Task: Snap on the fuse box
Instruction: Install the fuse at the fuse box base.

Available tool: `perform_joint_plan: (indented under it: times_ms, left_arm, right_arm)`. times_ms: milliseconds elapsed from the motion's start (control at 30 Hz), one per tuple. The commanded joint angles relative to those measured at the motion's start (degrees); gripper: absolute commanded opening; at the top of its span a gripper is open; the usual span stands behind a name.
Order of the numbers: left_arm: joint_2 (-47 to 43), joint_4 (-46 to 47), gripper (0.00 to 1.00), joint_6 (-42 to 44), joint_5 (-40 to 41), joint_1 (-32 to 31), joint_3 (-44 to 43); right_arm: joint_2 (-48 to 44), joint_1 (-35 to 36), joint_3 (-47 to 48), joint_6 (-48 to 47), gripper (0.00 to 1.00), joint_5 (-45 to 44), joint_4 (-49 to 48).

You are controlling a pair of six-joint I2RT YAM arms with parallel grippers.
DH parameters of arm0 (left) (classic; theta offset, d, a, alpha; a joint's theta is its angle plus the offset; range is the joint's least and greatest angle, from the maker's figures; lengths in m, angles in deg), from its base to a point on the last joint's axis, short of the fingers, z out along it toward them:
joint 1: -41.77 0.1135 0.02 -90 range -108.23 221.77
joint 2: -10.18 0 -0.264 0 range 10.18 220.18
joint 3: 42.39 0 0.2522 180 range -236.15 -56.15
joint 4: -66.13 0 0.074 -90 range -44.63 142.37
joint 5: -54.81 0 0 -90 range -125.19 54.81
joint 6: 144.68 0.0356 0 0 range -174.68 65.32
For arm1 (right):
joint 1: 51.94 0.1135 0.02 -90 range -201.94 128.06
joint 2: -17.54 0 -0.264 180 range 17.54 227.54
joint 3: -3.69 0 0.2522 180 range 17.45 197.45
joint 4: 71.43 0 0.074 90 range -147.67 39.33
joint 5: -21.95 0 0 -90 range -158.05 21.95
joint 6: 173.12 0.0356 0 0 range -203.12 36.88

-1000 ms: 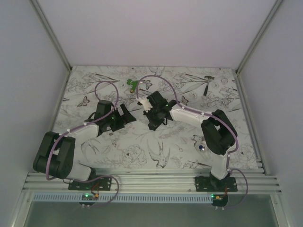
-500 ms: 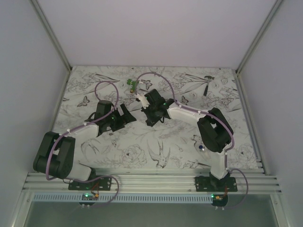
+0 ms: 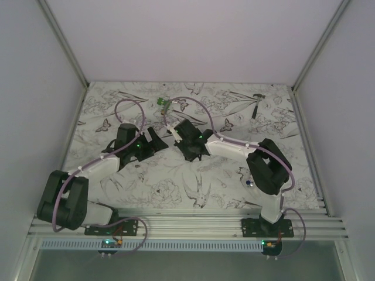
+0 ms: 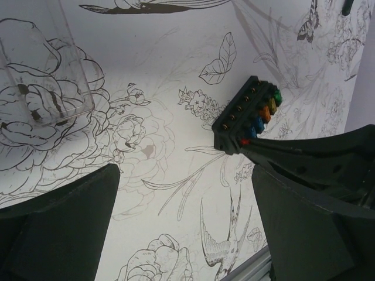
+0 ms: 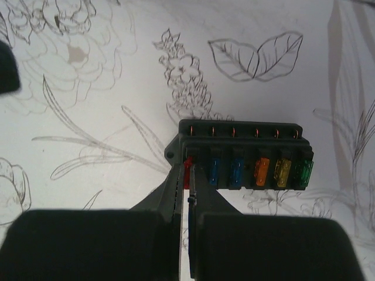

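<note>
Left pincer (image 4: 184, 202) spread wide; right pincer (image 5: 188, 237) closed tight

Left arm (image 3: 88, 167) reaches about as far forward as before. Its shoulder block sits lower, nearer the rail, and its wrist lies about as far up the table. A green light (image 3: 136, 144) now shows on that wrist. Right gripper (image 3: 177, 138) sits further left than 1 second ago, with its forearm flatter. The gap to the left gripper (image 3: 160, 140) is narrower.

right pincer (image 5: 186, 218) crowding fuse box (image 5: 243, 153), bare mat (image 5: 94, 126) open along its far side
</note>
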Motion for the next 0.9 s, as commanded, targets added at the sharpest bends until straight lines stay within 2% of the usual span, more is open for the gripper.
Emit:
perform_joint_plan:
  times_ms: [0, 167, 533, 867]
  left_arm:
    - [-3.37, -2.59, 0.99, 0.81, 1.78, 0.55, 1.70]
    - [-4.43, -4.91, 1.00, 0.80, 3.18, 1.20, 2.04]
    - [-4.90, -5.91, 0.99, 0.61, 2.90, 1.44, 2.03]
    - [-3.86, -5.93, 1.00, 0.56, 2.07, 1.44, 1.54]
  right_arm:
    - [3.38, 0.91, -6.55, 4.58, 0.00, 1.43, 17.27]
    - [3.62, 0.20, -7.49, 4.99, 0.00, 2.52, 16.56]
    - [8.99, -6.82, -7.62, 5.06, 0.00, 3.29, 16.17]
    - [13.35, -4.69, -6.64, 5.13, 0.00, -1.00, 18.07]
